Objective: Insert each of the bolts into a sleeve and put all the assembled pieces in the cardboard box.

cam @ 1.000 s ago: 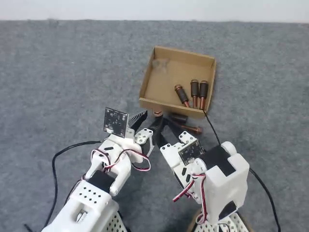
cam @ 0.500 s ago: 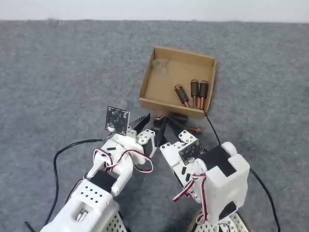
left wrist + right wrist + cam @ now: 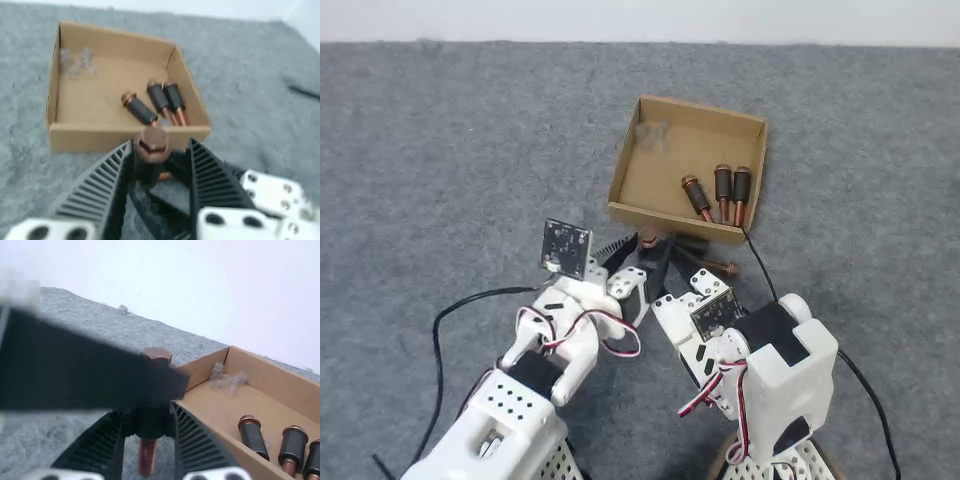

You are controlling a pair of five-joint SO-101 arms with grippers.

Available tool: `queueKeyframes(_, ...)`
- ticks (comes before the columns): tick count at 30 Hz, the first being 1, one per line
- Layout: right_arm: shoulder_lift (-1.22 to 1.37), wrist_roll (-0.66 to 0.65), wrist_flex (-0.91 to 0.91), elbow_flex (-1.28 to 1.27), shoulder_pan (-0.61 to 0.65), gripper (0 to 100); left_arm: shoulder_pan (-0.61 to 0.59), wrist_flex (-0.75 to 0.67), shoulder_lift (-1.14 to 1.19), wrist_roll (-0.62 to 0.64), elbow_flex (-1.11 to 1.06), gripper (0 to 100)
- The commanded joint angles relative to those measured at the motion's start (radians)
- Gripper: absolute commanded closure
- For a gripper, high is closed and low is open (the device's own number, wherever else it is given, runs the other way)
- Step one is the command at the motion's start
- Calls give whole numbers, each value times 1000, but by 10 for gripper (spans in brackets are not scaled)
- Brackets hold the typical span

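We count three black-sleeved copper bolts (image 3: 722, 185) in brown cardboard box (image 3: 670, 222) ahead of grippers. Right gripper (image 3: 149, 415) clamps fourth sleeved bolt (image 3: 156, 356); left gripper (image 3: 161, 145) jaws apart around it. Loose copper bolt (image 3: 720, 267) beside right gripper not yet boxed.

The cardboard box (image 3: 632, 150) sits on the carpet (image 3: 440, 150) in the upper middle of the high view. Three finished pieces (image 3: 721, 193) lie side by side in its lower right corner. Just below the box's front wall, a bolt (image 3: 156, 356) stands in a sleeve (image 3: 149, 426), pinched by the right gripper (image 3: 148, 415), with the left gripper (image 3: 160, 145) around it. A loose bolt (image 3: 722, 267) lies to the right.
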State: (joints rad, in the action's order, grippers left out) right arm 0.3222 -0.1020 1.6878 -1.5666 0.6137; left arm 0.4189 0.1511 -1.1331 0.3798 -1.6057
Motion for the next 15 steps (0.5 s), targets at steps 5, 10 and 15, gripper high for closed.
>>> queueKeyframes(5, -53, 9, 25, 40, -15, 991, -43, 272, -21, 9, 252, 844)
queueKeyframes(10, -53, 9, 25, 40, -15, 991, -91, 476, -138, 9, 346, 844)
queueKeyframes(15, -53, 9, 25, 40, -15, 991, -187, 612, -361, 3, 351, 844)
